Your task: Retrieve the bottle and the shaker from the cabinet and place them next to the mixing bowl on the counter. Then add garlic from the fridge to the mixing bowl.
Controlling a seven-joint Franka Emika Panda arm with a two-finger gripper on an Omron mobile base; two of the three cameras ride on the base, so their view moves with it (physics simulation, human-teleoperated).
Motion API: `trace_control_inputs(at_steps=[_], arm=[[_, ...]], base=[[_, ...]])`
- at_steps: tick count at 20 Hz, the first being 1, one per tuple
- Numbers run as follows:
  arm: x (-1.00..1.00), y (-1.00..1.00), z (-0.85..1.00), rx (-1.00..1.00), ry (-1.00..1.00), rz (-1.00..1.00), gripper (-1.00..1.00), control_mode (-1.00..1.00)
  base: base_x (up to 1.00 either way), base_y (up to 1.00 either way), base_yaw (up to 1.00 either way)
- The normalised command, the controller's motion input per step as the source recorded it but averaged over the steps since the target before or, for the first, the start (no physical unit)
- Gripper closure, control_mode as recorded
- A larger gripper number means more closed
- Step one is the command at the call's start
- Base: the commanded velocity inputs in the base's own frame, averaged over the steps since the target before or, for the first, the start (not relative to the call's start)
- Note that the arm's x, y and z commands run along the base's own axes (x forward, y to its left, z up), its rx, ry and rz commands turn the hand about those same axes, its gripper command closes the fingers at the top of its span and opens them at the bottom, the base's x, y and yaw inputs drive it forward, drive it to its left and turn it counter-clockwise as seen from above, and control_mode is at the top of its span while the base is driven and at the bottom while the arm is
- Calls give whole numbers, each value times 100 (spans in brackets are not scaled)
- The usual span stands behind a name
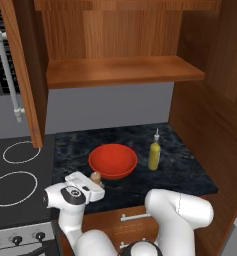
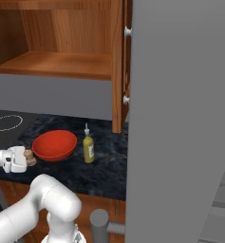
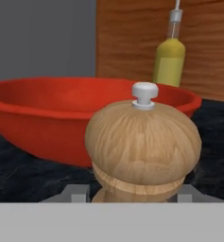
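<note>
A wooden shaker (image 1: 95,176) (image 2: 28,156) (image 3: 142,142) with a small white knob stands at the front left of the red mixing bowl (image 1: 112,161) (image 2: 54,144) (image 3: 61,108), close to it and low over the dark counter. My gripper (image 1: 92,184) (image 2: 26,160) (image 3: 132,196) is shut on the shaker's lower part, one finger on each side. The yellow bottle (image 1: 154,152) (image 2: 88,147) (image 3: 169,61) stands upright on the counter just right of the bowl.
A stove top (image 1: 15,175) lies left of the counter (image 1: 180,170). Above, the cabinet's shelf (image 1: 120,70) is bare, its door (image 1: 20,70) swung open at the left. A wooden side wall (image 1: 210,130) bounds the counter's right. A tall grey panel (image 2: 180,118) stands at the right.
</note>
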Motion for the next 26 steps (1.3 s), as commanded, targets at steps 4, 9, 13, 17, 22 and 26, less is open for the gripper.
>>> trace_control_inputs(at_steps=[4,9,13,17,22,26], arm=[[0,0,-7,0,0,0,100,-100],[0,0,-6,0,0,0,-100,-100],[0,0,0,0,0,0,-100,-100],[0,0,0,0,1,0,-100,-100],[0,1,3,0,2,0,-100,-100],[0,20,15,0,11,-1,-100,-100]], base=[[0,0,0],[0,0,0],[0,0,0],[0,0,0],[0,0,0],[0,0,0]])
